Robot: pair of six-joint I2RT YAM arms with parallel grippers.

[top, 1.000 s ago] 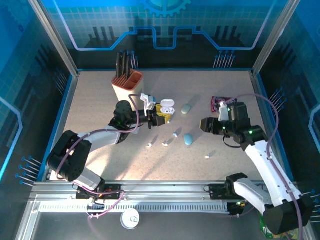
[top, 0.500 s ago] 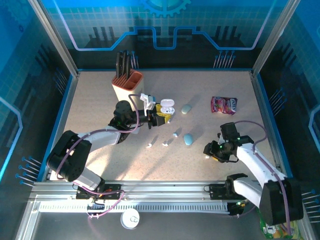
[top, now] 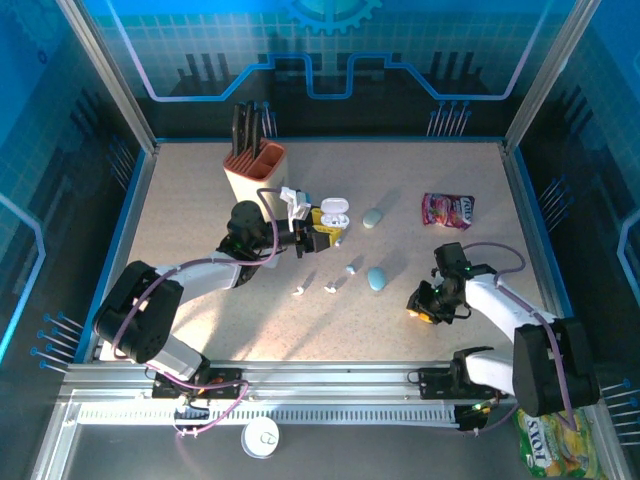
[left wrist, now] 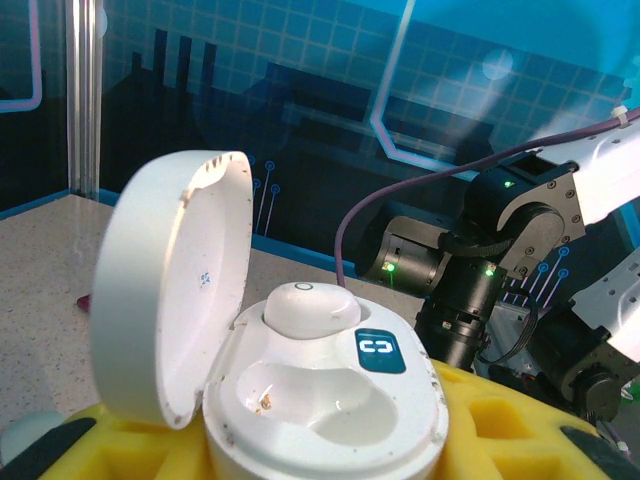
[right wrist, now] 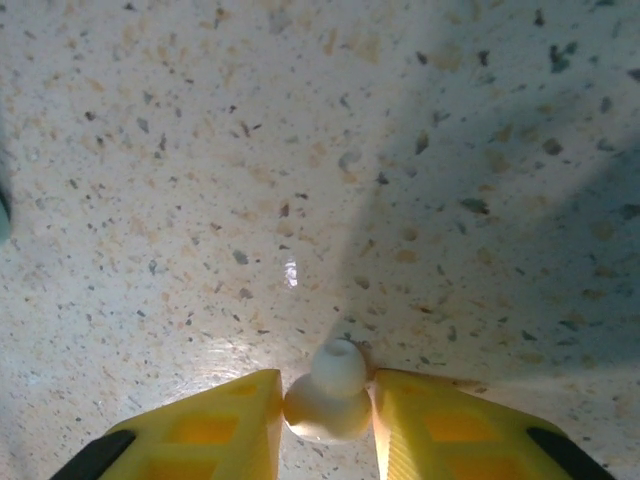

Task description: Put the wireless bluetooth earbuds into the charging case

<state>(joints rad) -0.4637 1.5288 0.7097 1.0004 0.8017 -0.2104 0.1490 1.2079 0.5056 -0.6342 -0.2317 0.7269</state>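
Roughly midway, I'd say. The charging case (left wrist: 320, 400), lid open, is clamped upright in the left gripper (left wrist: 322, 445) with 1 seated bud (left wrist: 310, 308) in and the second socket (left wrist: 300, 385) bare. 4 loose buds (top: 330, 288) lie on the table (top: 200, 200) near the case. The right gripper (right wrist: 326, 392) is low at the tabletop, jaws narrowed, pads touching both sides of 1 earbud (right wrist: 328, 405), which looks not yet lifted.

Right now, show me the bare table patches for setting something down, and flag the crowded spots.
Free: the far strip between the knife block and snack packet; the near-middle strip between the arm bases. Crowded: the centre, where the left gripper holds the open case beside two pebble cases and loose earbuds; the right gripper pinches one earbud.
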